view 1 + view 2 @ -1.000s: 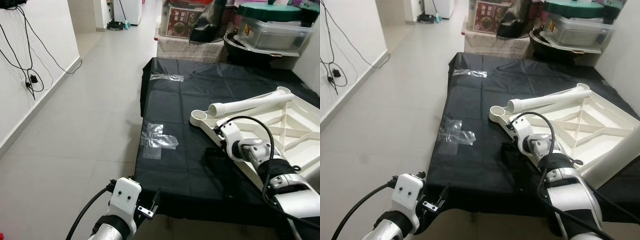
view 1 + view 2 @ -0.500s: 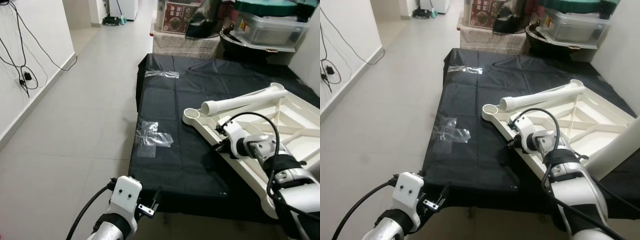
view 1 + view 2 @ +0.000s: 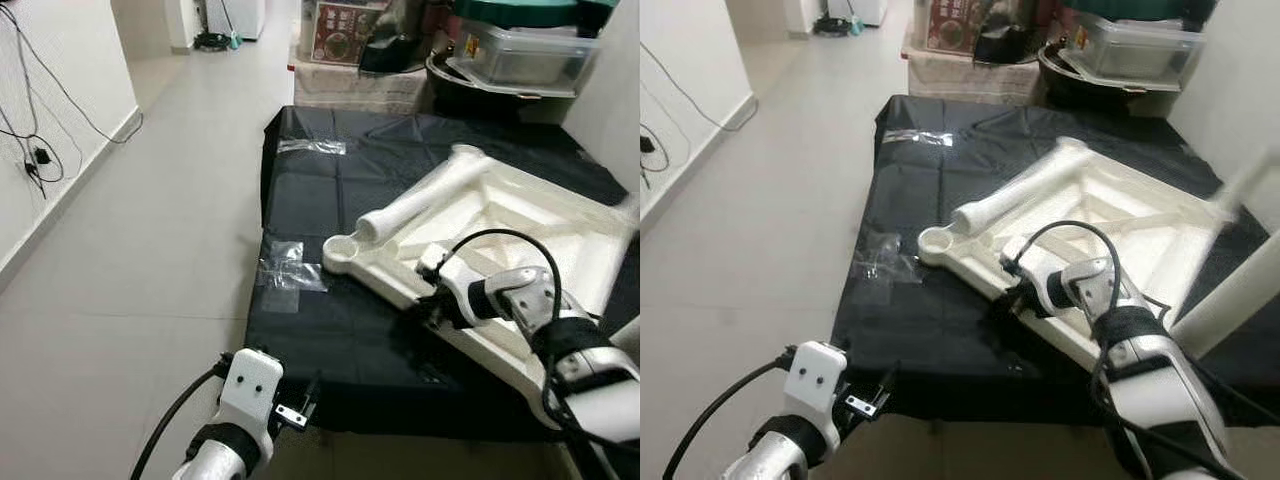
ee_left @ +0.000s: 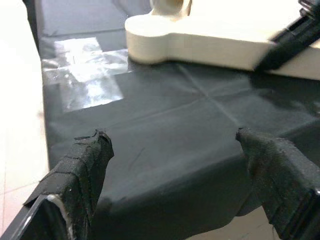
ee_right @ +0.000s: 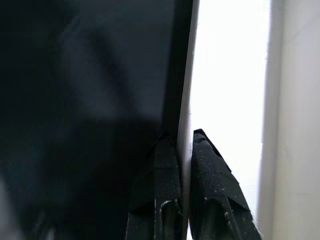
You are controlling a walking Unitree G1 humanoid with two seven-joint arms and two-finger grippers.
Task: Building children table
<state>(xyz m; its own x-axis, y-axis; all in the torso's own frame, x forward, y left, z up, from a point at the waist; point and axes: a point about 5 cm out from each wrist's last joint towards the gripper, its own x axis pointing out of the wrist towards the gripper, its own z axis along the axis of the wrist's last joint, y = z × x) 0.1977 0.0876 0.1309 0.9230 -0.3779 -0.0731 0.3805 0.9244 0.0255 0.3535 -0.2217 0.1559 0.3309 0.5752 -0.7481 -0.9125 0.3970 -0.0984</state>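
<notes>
A white plastic table top (image 3: pixel 520 215) lies upside down on a black sheet (image 3: pixel 330 190). One white leg (image 3: pixel 415 195) lies across its ribbed underside, near a round corner socket (image 3: pixel 342 250). Another white leg (image 3: pixel 1230 295) rises at the right edge. My right gripper (image 3: pixel 425 308) is shut on the thin near rim of the table top (image 5: pixel 227 75), with the rim between its fingertips (image 5: pixel 200 142). My left gripper (image 4: pixel 172 137) hangs open at the sheet's front edge, its fingers (image 4: pixel 85 160) wide apart and holding nothing.
Clear tape patches (image 3: pixel 285 275) (image 3: pixel 310 147) are stuck on the sheet. Boxes (image 3: pixel 350 30) and a plastic bin (image 3: pixel 520 60) crowd the far end. A white wall with hanging cables (image 3: pixel 40 150) runs on the left, with grey tiled floor (image 3: pixel 150 250) between it and the sheet.
The table top has swung round in my right gripper: its socket corner has come nearer the tape patch and the lying leg now points diagonally away. The camera has also shifted. The left arm is unchanged.
</notes>
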